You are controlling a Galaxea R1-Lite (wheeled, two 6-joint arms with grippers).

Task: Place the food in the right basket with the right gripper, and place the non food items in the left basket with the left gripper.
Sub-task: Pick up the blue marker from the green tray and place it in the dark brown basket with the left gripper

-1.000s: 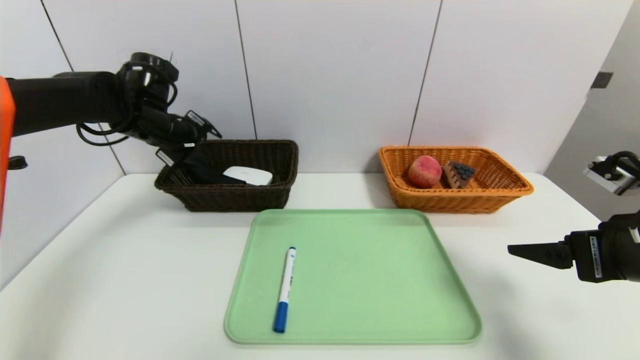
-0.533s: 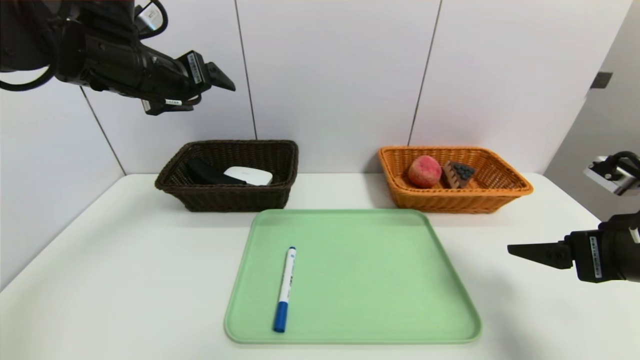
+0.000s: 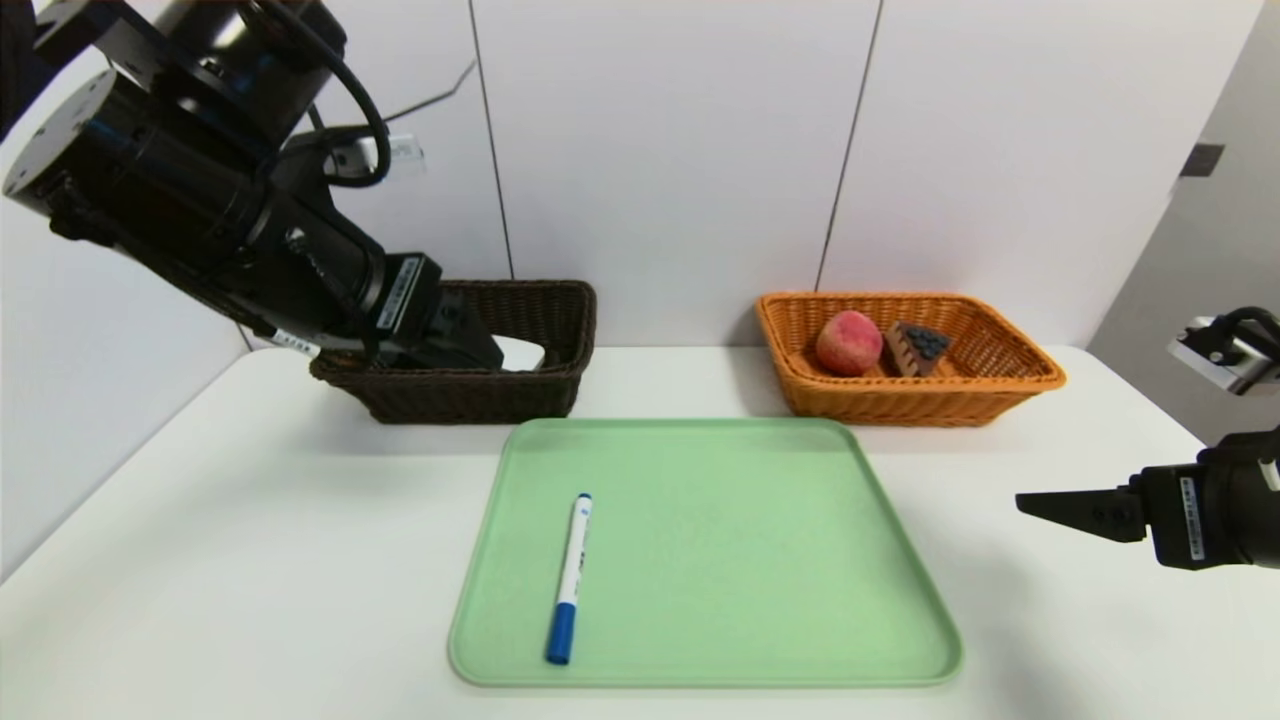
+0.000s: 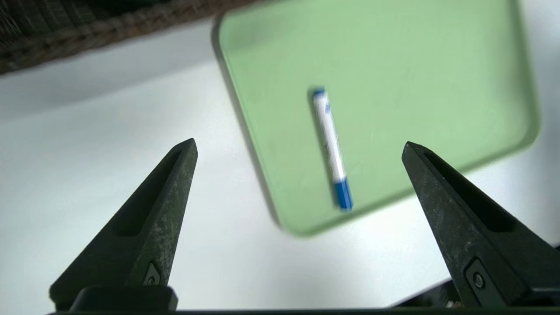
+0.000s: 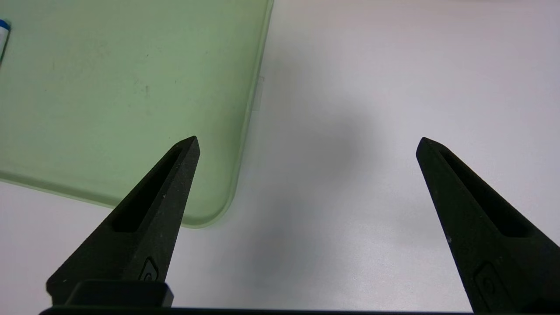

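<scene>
A white pen with a blue cap (image 3: pixel 570 580) lies on the left part of the green tray (image 3: pixel 750 560). My left gripper (image 3: pixel 478 350) hangs open and empty in front of the dark brown left basket (image 3: pixel 500 398), tilted down toward the tray. In the left wrist view the pen (image 4: pixel 331 146) shows between the spread fingers of that gripper (image 4: pixel 299 146), well below them. A corner of the white case (image 3: pixel 527 352) peeks out of the left basket. The peach (image 3: pixel 850 342) and the cake slice (image 3: pixel 918 347) sit in the orange right basket (image 3: pixel 900 405). My right gripper (image 3: pixel 1030 500) is open and empty.
Both baskets stand at the back against the white wall. The right gripper (image 5: pixel 307 140) hovers over bare white table beside the tray's right edge (image 5: pixel 245 144). My left arm covers much of the left basket's inside.
My left gripper came up out of the dark basket, leaving the black pouch inside, then swung forward and down toward the tray while its fingers spread wider. The right arm stayed still.
</scene>
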